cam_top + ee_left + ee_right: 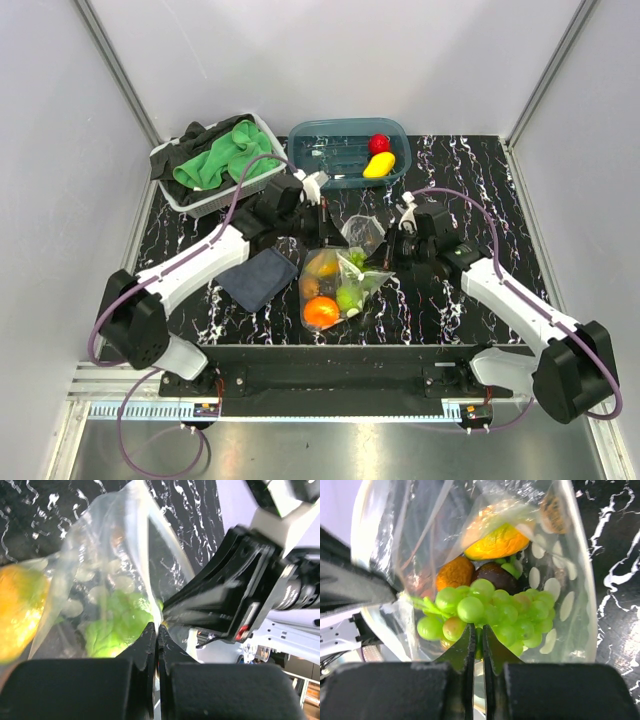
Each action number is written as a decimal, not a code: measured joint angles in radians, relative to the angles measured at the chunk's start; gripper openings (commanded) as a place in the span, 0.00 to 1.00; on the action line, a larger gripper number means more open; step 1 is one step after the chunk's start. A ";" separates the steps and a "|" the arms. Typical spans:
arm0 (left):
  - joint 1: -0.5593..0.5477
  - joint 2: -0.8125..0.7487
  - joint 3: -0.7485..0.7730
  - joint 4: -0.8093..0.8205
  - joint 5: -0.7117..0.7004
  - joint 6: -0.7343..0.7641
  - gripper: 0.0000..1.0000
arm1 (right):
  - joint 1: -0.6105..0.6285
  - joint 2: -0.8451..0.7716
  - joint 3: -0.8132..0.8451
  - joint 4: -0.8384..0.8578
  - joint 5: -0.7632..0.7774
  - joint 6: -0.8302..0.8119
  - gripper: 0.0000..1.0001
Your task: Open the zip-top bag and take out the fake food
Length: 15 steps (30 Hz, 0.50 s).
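Observation:
The zip-top bag (345, 275), clear with white dots, lies at the table's middle with its upper edge lifted by my left gripper. Inside it are an orange (321, 312), green grapes (350, 295) and a yellow-orange piece (325, 266). My left gripper (328, 222) is shut on the bag's edge (150, 587), with a green piece (117, 625) behind the film. My right gripper (392, 262) is shut on the green grapes in the bag. The right wrist view shows grapes (495, 612), a yellow-orange piece (495, 542) and a dark brown piece (492, 576) inside.
A teal tub (335, 150) at the back holds a red piece (379, 143) and a yellow piece (379, 165). A white basket (200, 195) with a green cloth (220, 160) stands back left. A dark blue cloth (255, 278) lies left of the bag.

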 measured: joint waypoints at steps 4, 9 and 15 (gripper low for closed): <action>0.000 -0.060 -0.035 -0.008 -0.021 0.001 0.00 | 0.000 0.010 0.016 -0.018 0.020 -0.002 0.05; 0.000 -0.132 -0.041 -0.031 -0.050 0.019 0.00 | 0.000 0.051 0.028 -0.023 0.026 -0.009 0.05; 0.016 -0.173 -0.047 -0.076 -0.087 0.049 0.00 | 0.000 0.055 0.047 -0.036 0.027 -0.020 0.05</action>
